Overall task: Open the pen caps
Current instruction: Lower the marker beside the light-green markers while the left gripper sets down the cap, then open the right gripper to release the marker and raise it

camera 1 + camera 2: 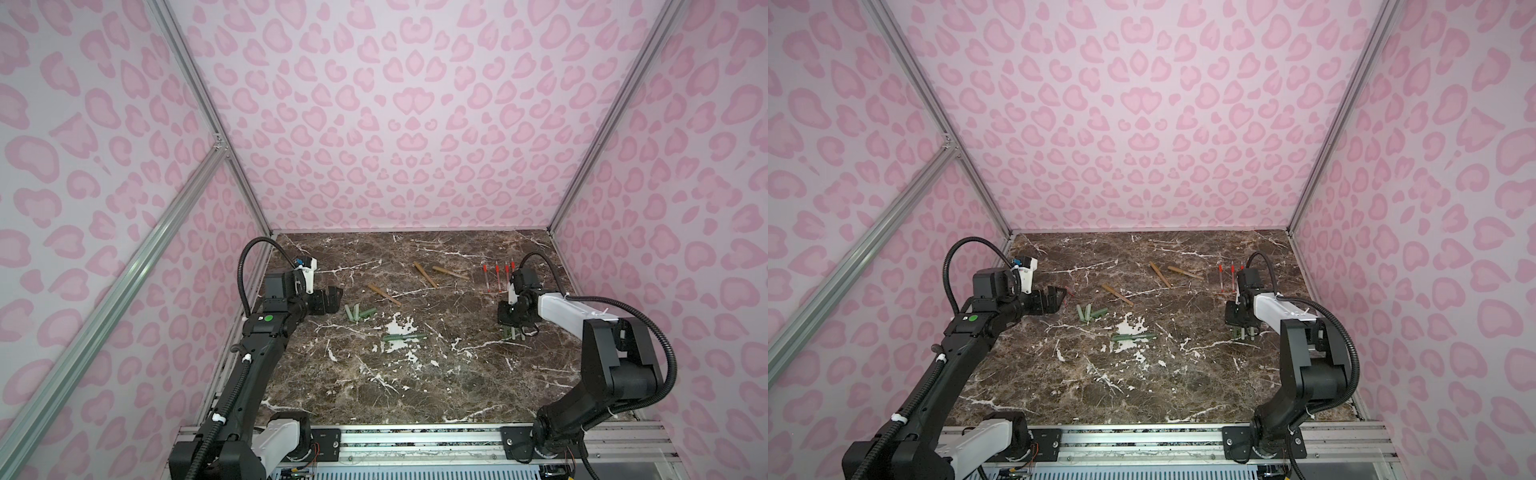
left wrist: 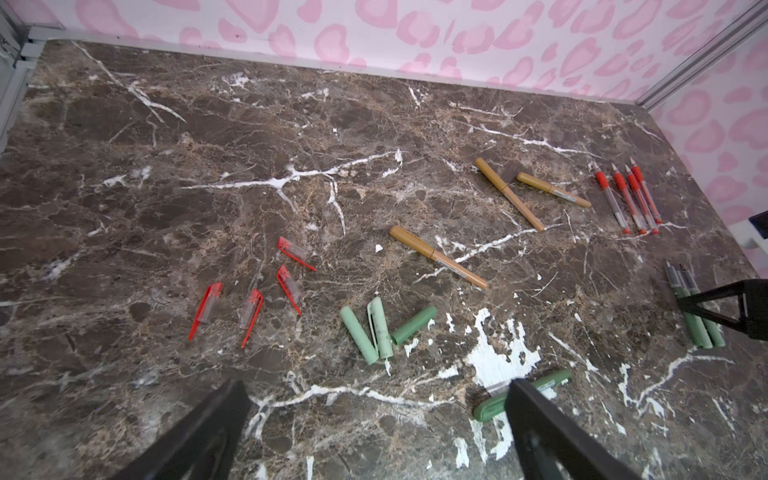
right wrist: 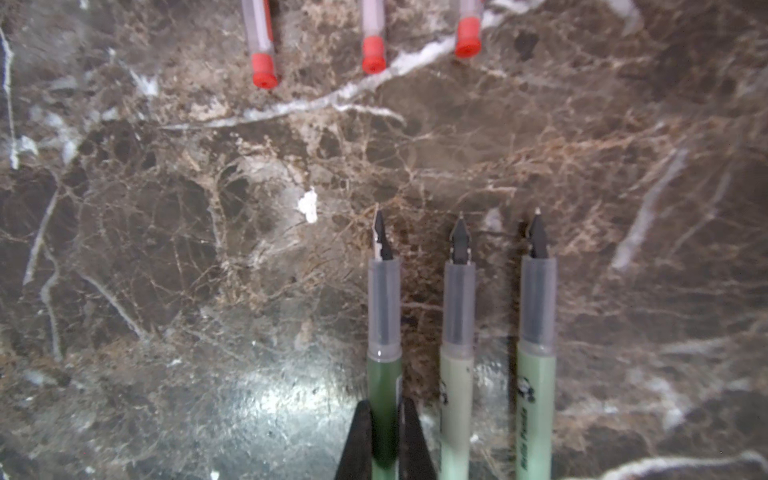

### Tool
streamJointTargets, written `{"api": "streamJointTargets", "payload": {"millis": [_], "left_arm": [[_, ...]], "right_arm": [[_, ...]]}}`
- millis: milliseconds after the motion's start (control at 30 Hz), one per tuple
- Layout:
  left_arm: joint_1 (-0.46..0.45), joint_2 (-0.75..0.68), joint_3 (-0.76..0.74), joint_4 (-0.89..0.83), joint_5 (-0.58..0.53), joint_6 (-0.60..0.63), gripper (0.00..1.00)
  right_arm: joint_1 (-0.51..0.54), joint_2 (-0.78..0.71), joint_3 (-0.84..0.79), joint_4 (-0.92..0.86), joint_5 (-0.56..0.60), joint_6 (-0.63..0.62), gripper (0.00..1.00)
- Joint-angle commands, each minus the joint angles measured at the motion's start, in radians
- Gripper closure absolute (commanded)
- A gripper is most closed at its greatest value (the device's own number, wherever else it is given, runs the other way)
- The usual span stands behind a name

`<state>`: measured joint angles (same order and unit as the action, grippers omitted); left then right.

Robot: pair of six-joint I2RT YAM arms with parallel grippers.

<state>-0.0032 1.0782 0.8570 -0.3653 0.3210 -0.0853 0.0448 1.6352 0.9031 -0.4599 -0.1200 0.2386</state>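
Several loose red pen caps (image 2: 249, 309) and three sage green pen caps (image 2: 376, 328) lie on the marble just beyond my left gripper (image 2: 376, 384). That gripper is open, with nothing between its fingers. The green caps (image 1: 358, 311) also show in both top views, beside the left gripper (image 1: 332, 297). My right gripper (image 3: 386, 409) is shut on an uncapped dark green pen body (image 3: 384, 374), low over the table next to two lighter green uncapped pens (image 3: 457, 374). In a top view the right gripper (image 1: 1235, 318) points down at the right side.
A capped green pen (image 2: 523, 395) lies partly behind one left finger, mid-table (image 1: 403, 337). Three tan pens (image 2: 436, 257) with caps on lie toward the back. Several uncapped red pens (image 2: 627, 199) lie at the back right. Pink walls close three sides.
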Motion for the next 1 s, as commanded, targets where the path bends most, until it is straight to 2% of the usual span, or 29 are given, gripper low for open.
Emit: {"api": "streamJointTargets", "payload": {"millis": [0,133,467,700,967], "left_arm": [[0.018,-0.004,0.009,0.031,0.023,-0.009,0.0],[0.025,-0.007,-0.001,0.046,0.03,-0.005,0.0],[0.037,-0.002,0.008,0.038,0.024,-0.011,0.01],[0.041,-0.001,0.003,0.046,0.03,-0.011,0.01],[0.045,0.006,0.001,0.051,0.03,-0.009,0.02]], "right_arm": [[0.005,0.008,0.002,0.001,-0.002,-0.009,1.0],[0.012,0.005,-0.01,0.011,0.018,-0.016,0.98],[0.015,-0.025,0.001,-0.02,0.03,-0.015,0.76],[0.037,-0.136,0.034,-0.093,0.008,-0.016,0.72],[0.174,-0.235,0.056,-0.093,-0.088,-0.09,0.63]]}}
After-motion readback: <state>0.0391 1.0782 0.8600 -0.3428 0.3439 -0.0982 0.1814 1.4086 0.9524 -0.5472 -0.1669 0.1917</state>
